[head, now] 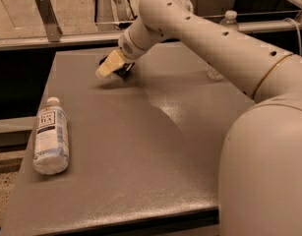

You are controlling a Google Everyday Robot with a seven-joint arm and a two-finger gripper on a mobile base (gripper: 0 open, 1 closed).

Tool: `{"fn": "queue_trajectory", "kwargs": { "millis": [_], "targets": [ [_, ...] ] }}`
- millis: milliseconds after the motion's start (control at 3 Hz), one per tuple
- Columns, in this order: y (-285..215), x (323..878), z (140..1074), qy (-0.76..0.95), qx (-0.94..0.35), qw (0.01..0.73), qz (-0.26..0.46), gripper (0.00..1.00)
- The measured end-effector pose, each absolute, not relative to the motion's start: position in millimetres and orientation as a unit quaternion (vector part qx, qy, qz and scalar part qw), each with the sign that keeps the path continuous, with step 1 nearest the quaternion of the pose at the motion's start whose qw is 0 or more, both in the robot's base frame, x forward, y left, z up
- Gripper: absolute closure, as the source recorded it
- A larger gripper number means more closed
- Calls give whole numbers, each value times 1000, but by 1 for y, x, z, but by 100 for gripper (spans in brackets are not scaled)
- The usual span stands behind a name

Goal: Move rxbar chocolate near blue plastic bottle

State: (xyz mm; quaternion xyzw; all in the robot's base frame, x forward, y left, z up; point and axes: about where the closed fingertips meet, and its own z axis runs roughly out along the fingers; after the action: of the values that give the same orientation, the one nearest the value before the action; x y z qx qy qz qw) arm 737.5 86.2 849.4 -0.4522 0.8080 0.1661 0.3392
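Note:
The blue plastic bottle (50, 136) lies on its side near the table's left front edge, white cap pointing away. My gripper (113, 69) hangs low over the far left part of the table, well behind the bottle. A small black thing (125, 71) shows at the gripper's tip; it looks like the rxbar chocolate, mostly hidden by the gripper. I cannot tell whether it is held or resting on the table.
The grey table (140, 146) has a drop at its left and front edges. A clear water bottle (229, 18) stands at the back right, partly behind my arm (214, 48), which spans the right side. A metal rail runs behind the table.

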Motion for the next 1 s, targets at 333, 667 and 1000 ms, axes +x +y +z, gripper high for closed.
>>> {"fn": "queue_trajectory", "kwargs": {
  "millis": [333, 667, 1000],
  "targets": [
    [85, 740, 838, 813, -449, 331, 166, 16],
    [84, 741, 834, 815, -448, 328, 165, 39],
    [84, 741, 832, 816, -447, 327, 166, 62]
  ]
}}
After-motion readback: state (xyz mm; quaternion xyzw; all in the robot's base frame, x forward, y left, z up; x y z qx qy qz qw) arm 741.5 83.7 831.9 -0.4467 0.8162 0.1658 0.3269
